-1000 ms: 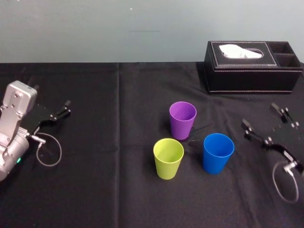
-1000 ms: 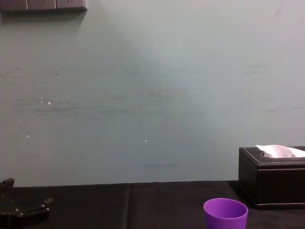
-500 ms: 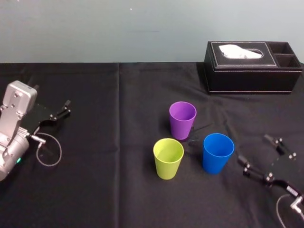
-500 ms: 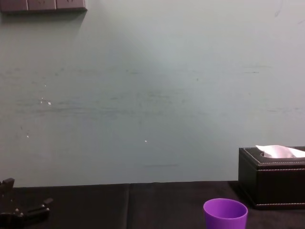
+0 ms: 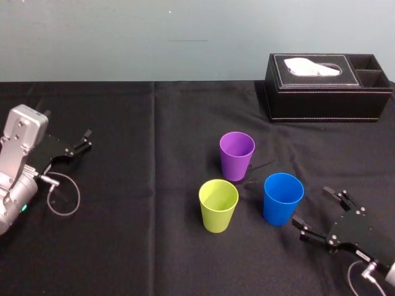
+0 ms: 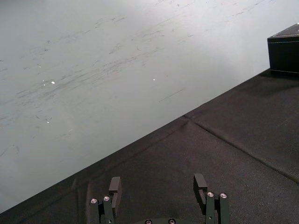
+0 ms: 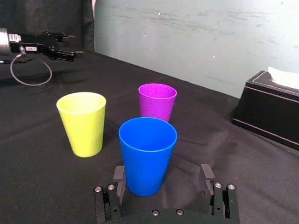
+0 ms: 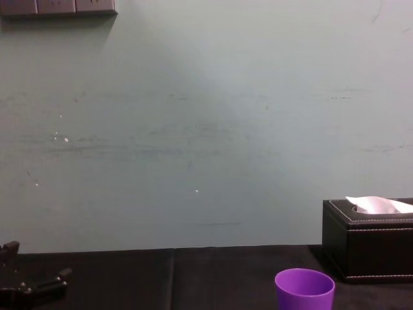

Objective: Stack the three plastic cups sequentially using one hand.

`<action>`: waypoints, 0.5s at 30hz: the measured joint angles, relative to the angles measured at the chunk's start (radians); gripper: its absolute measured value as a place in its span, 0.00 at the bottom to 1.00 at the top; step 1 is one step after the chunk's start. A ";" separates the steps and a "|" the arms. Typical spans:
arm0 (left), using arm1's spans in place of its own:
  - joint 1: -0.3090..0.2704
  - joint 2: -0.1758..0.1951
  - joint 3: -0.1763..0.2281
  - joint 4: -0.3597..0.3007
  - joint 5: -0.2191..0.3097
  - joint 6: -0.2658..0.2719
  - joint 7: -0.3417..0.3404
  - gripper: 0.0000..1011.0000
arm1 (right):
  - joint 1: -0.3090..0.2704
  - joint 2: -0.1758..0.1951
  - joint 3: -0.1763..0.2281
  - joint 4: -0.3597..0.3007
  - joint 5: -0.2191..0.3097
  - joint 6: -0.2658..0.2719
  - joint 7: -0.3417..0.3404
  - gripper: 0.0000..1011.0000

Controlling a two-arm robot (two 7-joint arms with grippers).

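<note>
My right gripper (image 5: 313, 208) has come in from the right and now sits low just beside the blue cup (image 5: 283, 197), jaws wide, not touching it; the yellow-green cup (image 5: 218, 205) and purple cup (image 5: 237, 155) stand upright, unmoved, on the black surface (image 5: 136, 185); my left gripper (image 5: 87, 139) stays parked far left, jaws apart.

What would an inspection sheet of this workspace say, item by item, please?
Surface: table under black cloth, a few creases.
Job's things: purple cup, yellow-green cup, blue cup; all upright, apart, unstacked.
Clutter: black tissue box at the far right, tissue showing.
Grippers: right gripper open, low beside the blue cup, facing it; left gripper open, parked at the table's left.
Cables: cable loop on the cloth by the left arm; second cable at the right wrist.
Surroundings: pale wall behind; wall sockets high on the left.
</note>
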 joint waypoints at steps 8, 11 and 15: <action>0.000 0.000 0.000 0.000 0.000 0.000 0.000 1.00 | 0.045 -0.037 -0.013 0.023 -0.014 0.029 0.032 0.99; 0.000 0.000 0.000 0.000 0.000 0.000 0.000 1.00 | 0.058 -0.047 -0.016 0.030 -0.015 0.037 0.045 0.99; 0.000 0.000 0.000 0.000 0.000 0.000 0.000 1.00 | 0.079 -0.064 -0.022 0.039 -0.021 0.052 0.064 0.99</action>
